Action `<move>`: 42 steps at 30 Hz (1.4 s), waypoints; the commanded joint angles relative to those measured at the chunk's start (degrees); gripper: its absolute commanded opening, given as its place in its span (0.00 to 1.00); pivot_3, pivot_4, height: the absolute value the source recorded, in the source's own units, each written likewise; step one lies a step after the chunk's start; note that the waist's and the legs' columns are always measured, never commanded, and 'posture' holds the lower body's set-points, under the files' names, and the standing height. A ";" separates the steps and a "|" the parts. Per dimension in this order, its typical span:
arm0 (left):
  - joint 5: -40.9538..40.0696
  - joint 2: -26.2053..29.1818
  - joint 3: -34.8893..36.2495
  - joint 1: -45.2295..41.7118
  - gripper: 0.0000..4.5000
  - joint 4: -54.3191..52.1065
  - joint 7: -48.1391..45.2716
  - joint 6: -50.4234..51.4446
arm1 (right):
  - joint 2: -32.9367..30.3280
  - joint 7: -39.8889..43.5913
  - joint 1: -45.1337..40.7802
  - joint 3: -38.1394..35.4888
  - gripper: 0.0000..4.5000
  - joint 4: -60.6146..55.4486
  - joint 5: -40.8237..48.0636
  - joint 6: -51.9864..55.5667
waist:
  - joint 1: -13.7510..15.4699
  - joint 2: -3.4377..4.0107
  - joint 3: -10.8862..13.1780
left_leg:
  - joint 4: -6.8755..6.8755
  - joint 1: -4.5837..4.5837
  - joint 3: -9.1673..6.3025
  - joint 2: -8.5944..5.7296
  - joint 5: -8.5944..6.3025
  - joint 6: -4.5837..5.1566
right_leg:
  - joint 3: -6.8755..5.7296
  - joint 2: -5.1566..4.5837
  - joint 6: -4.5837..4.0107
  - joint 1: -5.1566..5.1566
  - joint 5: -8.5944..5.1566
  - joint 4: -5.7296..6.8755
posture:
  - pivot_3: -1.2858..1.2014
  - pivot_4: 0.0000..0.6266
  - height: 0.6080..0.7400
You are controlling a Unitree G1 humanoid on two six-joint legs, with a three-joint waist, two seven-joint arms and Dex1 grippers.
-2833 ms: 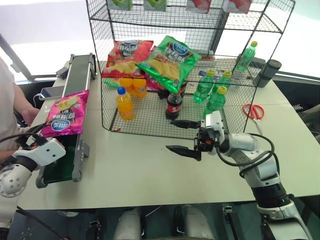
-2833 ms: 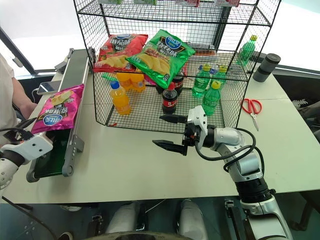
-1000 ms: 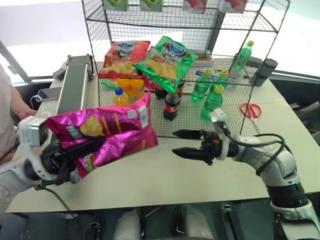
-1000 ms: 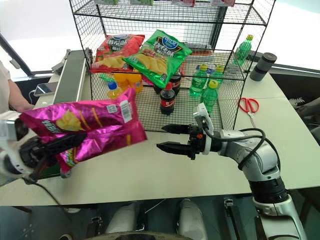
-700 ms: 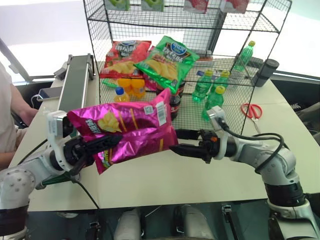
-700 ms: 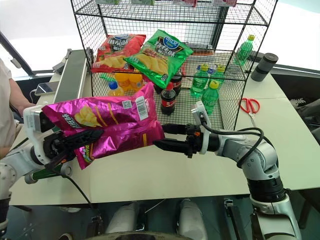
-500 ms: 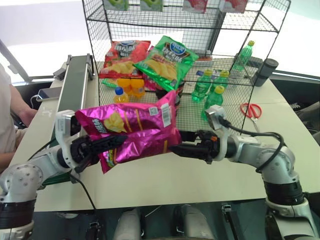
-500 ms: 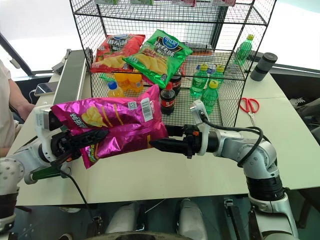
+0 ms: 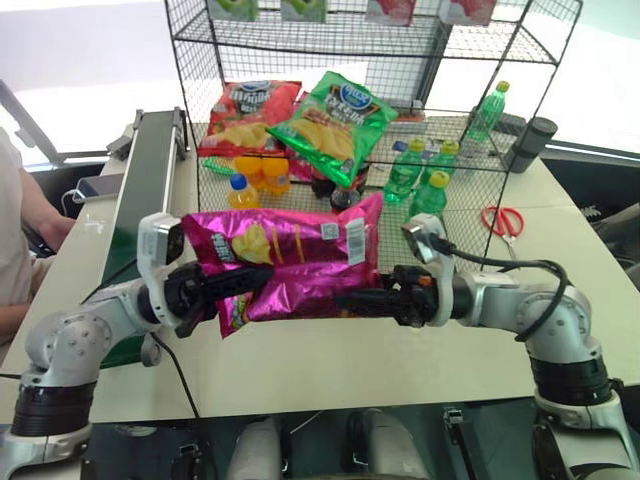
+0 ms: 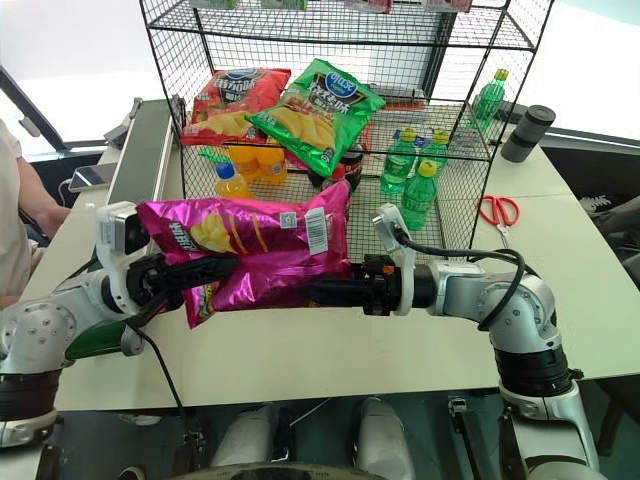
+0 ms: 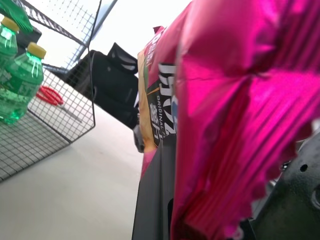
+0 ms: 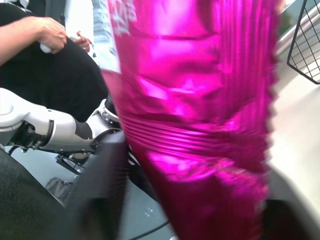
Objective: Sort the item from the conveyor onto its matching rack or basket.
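Note:
The item, a glossy magenta-pink crisp bag (image 9: 290, 260), hangs level above the table in front of the rack (image 9: 300, 45), stretched between both grippers. My left gripper (image 9: 250, 285) is shut on its left end. From the right, my right gripper (image 9: 345, 298) is closing on the bag's lower right edge. The left wrist view shows the bag (image 11: 235, 110) against a black finger (image 11: 155, 200). In the right wrist view the bag (image 12: 200, 100) lies between the fingers. The dark green conveyor (image 9: 150, 170) runs along the table's left side with nothing on it.
A red crisp bag (image 9: 250, 115) and a green crisp bag (image 9: 335, 120) lie on the rack's middle tier. Orange bottles (image 9: 262, 172), cola and green bottles (image 9: 420, 175) stand below. Red scissors (image 9: 505, 222) and a dark cup (image 9: 533, 143) are at right. A person (image 9: 20, 230) sits left.
My left arm has carried the bag right, to the middle in front of the rack. The right gripper, open a second ago, is closing on the bag's right end.

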 commanded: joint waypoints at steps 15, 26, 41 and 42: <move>7.38 0.57 1.26 0.65 0.98 3.32 -1.97 -3.38 | -12.65 4.54 19.02 -17.87 0.00 -10.30 -7.50 -14.81 | 1.25 0.01 0.01 | -0.02 -0.03 0.02 -0.01 -0.02 0.03 | 0.00 -0.02 0.01 -0.03 -0.01 -0.09 | 0.52 0.24 1.00; 19.98 -5.92 -3.35 -4.69 0.98 8.26 -2.18 -15.60 | -13.47 2.42 19.70 -33.89 0.00 -7.59 -14.07 -30.79 | 1.16 0.00 0.02 | -0.02 -0.02 0.03 0.00 -0.02 0.04 | 0.01 0.00 0.01 -0.02 -0.01 -0.11 | 0.52 0.24 1.00; 26.12 -11.67 -1.63 -6.50 0.98 6.93 3.53 -26.70 | -17.28 -12.28 3.33 -16.45 0.00 15.66 -71.54 -85.50 | 0.79 0.05 0.06 | -0.01 0.07 0.28 0.00 0.24 -0.40 | 0.12 0.00 0.05 -0.04 0.00 -0.02 | 0.52 0.24 1.00; 26.49 -11.80 -1.52 -6.25 0.98 6.41 3.89 -27.45 | -18.08 -14.13 2.57 -15.35 0.00 17.35 -75.08 -87.63 | 0.79 0.05 0.06 | -0.02 0.06 0.31 0.00 0.26 -0.42 | 0.14 -0.01 0.05 -0.06 0.00 -0.02 | 0.52 0.24 1.00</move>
